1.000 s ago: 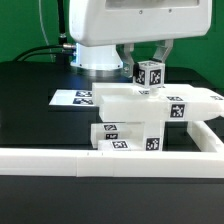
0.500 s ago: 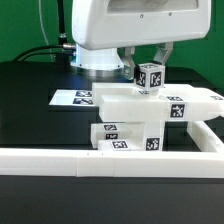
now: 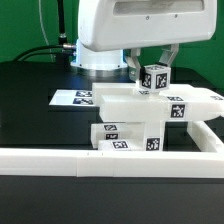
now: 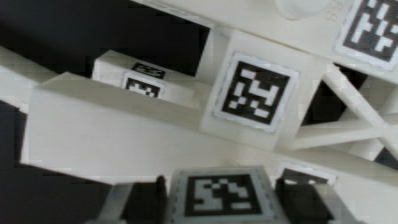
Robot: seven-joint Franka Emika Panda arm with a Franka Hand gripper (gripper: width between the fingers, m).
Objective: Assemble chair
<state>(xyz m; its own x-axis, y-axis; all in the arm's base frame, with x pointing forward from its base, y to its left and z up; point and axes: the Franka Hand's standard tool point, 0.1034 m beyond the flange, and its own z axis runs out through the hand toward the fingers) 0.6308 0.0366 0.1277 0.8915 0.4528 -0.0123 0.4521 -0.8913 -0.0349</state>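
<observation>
White plastic chair (image 3: 150, 110) pieces are sitting stacked, the slab (image 3: 135, 100) lying across tagged blocks (image 3: 125, 138). Only the exterior view is showing the rail (image 3: 100, 160) in front of the slab and the marker board (image 3: 78, 97) behind it. The gripper (image 3: 151, 72) is clamping a tagged cube (image 3: 154, 78) between half-open fingers (image 4: 134, 200), right over the slab; whether the cube is touching the slab is unclear.

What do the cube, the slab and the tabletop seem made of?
Cube: likely hard white plastic, matte, with crisp edges and printed faces. Slab: same look, smooth, with chunky square edges. Tabletop: black and smooth; material unclear.
</observation>
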